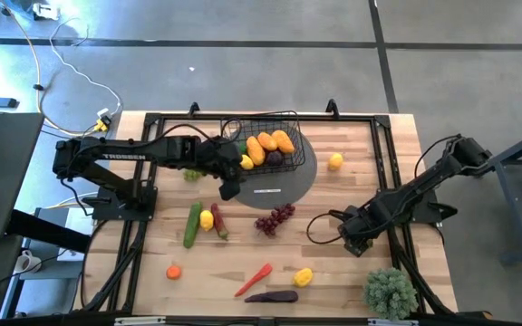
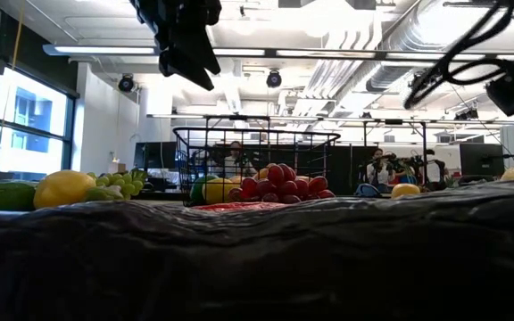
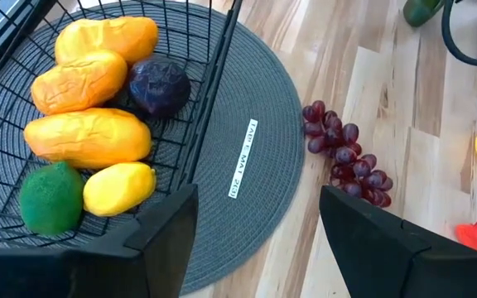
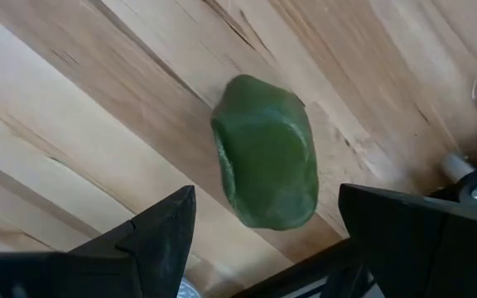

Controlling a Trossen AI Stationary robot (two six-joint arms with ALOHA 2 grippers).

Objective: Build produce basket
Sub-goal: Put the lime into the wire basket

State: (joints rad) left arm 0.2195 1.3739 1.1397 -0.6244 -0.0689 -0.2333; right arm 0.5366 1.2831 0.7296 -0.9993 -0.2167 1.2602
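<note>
The black wire basket [image 1: 263, 136] stands on the grey round mat [image 1: 290, 177]. It holds orange pieces [image 3: 85, 136], a dark purple piece [image 3: 159, 86], a green one [image 3: 50, 197] and a yellow lemon [image 3: 119, 187]. My left gripper [image 3: 255, 207] is open and empty above the mat's near-left part, just outside the basket's wall, also seen in the high view [image 1: 229, 188]. Purple grapes [image 1: 275, 217] lie on the table past the mat's near edge. My right gripper [image 4: 267, 211] is open above a green piece [image 4: 265, 153] on the wood at the table's right [image 1: 356, 237]; its fingers stand on either side and do not touch it.
Loose produce on the table: cucumber [image 1: 192, 225], lemon [image 1: 207, 219], red chilli [image 1: 219, 223], small orange piece [image 1: 173, 270], another red chilli, eggplant [image 1: 272, 296], two more lemons [image 1: 304, 276] [image 1: 334, 161], green grapes [image 1: 191, 174]. A bushy potted plant [image 1: 390, 292] stands at the near right corner.
</note>
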